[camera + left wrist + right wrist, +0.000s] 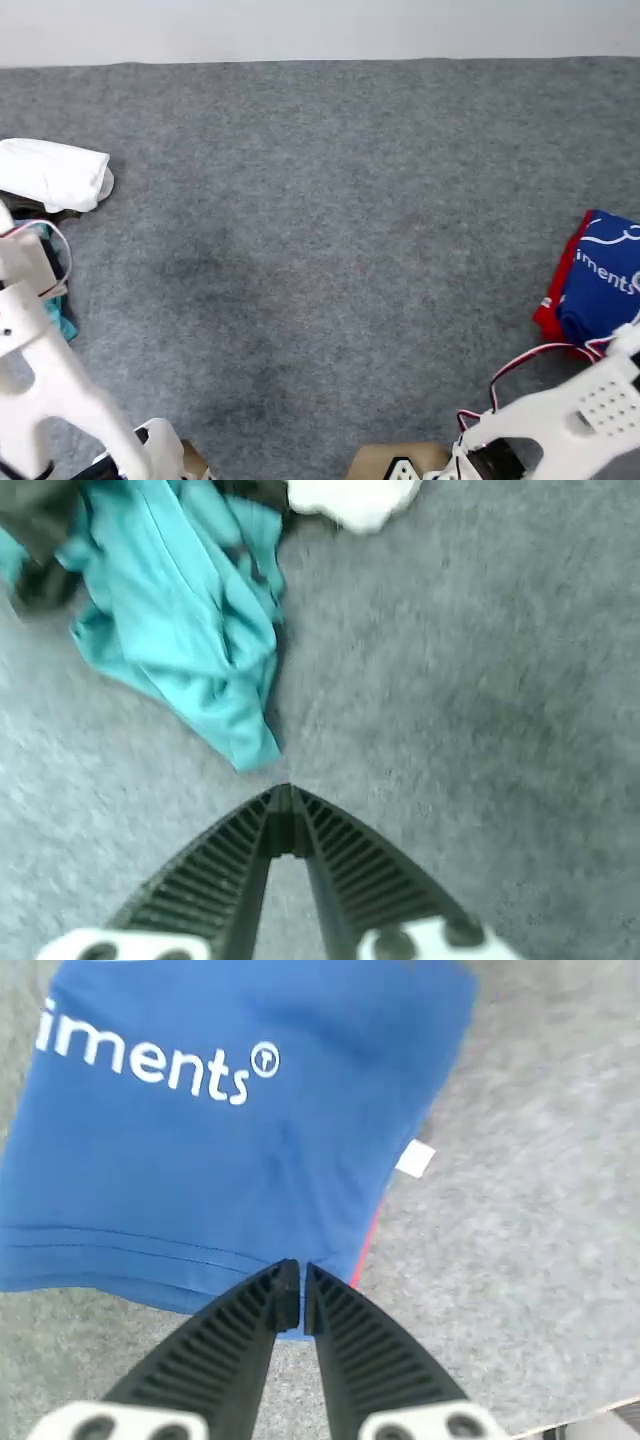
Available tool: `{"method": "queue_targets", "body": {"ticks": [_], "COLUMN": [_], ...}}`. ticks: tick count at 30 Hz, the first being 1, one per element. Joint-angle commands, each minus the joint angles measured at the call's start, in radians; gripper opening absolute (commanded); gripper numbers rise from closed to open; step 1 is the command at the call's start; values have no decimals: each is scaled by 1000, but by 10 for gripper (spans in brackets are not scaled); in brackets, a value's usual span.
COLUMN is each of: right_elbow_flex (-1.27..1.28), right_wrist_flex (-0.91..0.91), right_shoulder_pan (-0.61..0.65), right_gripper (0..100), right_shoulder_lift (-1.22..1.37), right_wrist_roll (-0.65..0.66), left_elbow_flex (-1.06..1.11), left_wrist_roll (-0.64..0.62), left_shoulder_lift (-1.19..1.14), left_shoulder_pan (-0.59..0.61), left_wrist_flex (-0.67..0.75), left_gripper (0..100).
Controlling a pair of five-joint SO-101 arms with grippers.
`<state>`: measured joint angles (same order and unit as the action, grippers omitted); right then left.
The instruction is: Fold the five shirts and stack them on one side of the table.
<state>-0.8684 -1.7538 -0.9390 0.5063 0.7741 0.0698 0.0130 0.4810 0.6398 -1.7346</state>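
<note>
Both tools are pressed together and hold nothing. The left tool [290,796] hangs over bare felt with the crumpled teal shirt [180,620] just beyond its tips. The right tool [293,1272] hovers at the hem of the folded blue shirt [220,1130]; I see no cloth pinched between its jaws.

In the high view, the blue shirt lies on a red shirt [548,305] at the desk's [330,250] 3 o'clock edge, and together they make the start of the stack. At the 9 o'clock edge the unfolded pile waits. It has a white shirt [55,172], the teal one partly hidden under the left arm, and a dark garment [35,525] touching both. The middle of the desk is open grey felt.

By my reading, two shirts are folded and stacked and three are left. The step in hand is the turn from placing a shirt to fetching the next one.

The teal shirt looks the likeliest choice, since it lies nearest the left tool. That tool must part its jaws, drop onto a fold of teal cloth and draw it toward the centre. It should not drag the dark garment along. The right tool should lift off the stack without snagging the blue hem. It can then come across to help spread the shirt flat before any fold.
</note>
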Motion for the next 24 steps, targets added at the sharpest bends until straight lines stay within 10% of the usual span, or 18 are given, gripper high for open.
{"method": "queue_targets", "body": {"ticks": [1, 12, 24], "right_elbow_flex": [-11, 474, 1003], "right_wrist_flex": [-42, -42, -35], "right_shoulder_pan": [24, 272, 367], "right_gripper": [10, 10, 11], "right_shoulder_lift": [-134, -611, -1038], "right_wrist_roll": [-63, -95, -95], "left_elbow_flex": [-73, -56, -56], "left_wrist_roll": [103, 218, 433], "left_shoulder_lift": [25, -207, -496], "left_shoulder_pan": [-2, 60, 141], "left_wrist_flex": [-18, 91, 304], "left_gripper": [3, 7, 223]}}
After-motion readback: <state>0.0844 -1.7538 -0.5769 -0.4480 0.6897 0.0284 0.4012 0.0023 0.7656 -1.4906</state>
